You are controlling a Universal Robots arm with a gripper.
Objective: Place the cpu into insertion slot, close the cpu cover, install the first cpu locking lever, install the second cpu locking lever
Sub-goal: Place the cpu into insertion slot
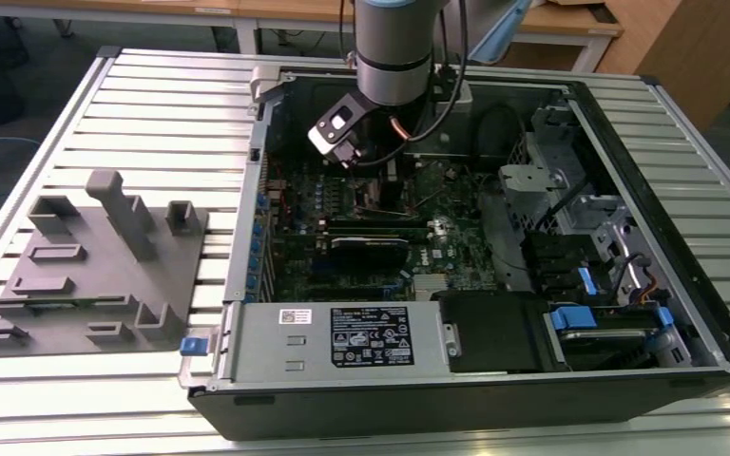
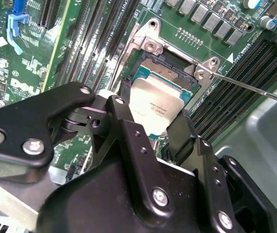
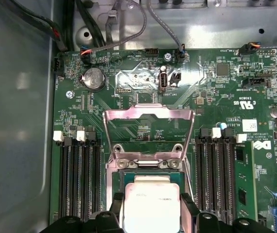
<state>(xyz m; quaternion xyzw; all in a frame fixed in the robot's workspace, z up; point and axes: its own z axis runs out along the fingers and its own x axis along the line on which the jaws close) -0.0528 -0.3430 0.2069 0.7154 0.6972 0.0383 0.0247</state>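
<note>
gripper (image 2: pixel 153 109) clasping cpu (image 3: pixel 150 206) edges over insertion slot (image 2: pixel 170 68), cpu cover (image 3: pixel 149 115) raised

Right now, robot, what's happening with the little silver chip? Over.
Black gripper shut on small square silver-grey cpu. Chip sits over the square metal-rimmed insertion slot, can't tell if seated. Thin silvery cpu cover frame stands open, out of the way.

A robotics lab or workshop — a slatted aluminium tabletop (image 1: pixel 149 104) carries an open computer case (image 1: pixel 467 399) around the jaws, a grey fixture block (image 1: pixel 86 256) well apart from them, wooden desks (image 1: pixel 568 24) beyond.
</note>
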